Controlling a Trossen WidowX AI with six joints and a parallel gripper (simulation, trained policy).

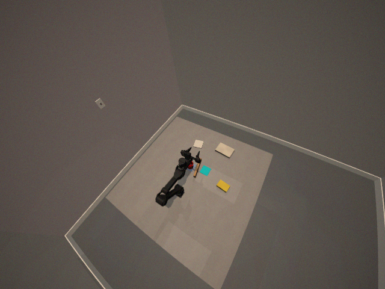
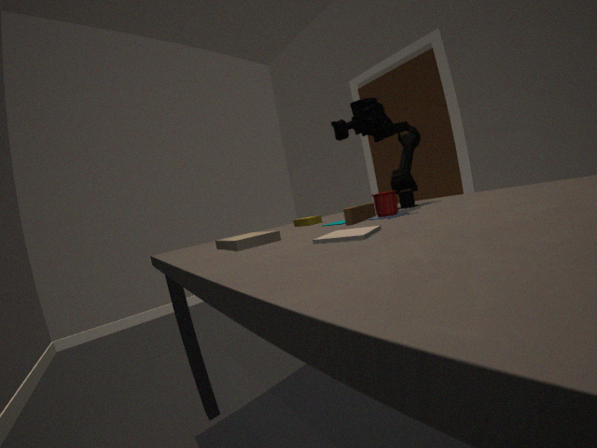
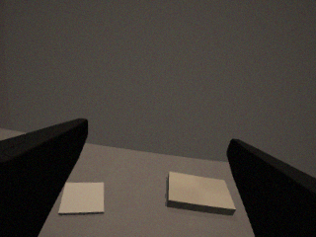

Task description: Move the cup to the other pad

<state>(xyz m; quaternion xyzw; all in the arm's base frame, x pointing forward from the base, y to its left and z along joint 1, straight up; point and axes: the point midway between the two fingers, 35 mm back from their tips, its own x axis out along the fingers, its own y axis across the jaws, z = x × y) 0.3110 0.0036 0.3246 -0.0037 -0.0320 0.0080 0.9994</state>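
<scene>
Gripper (image 1: 193, 150) (image 2: 340, 130) (image 3: 161, 136) raised above cup (image 1: 190, 165) (image 2: 385, 204), fingers spread, nothing held; apparently pre-grasp, next move calls for lowering around cup.

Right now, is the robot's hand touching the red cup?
Apart. The exterior view shows it: the hand is raised well above the red cup, with wall and door visible between them.

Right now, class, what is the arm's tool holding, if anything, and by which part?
Nothing is held: the tool is wide open, and the red cup stands apart from it.
</scene>
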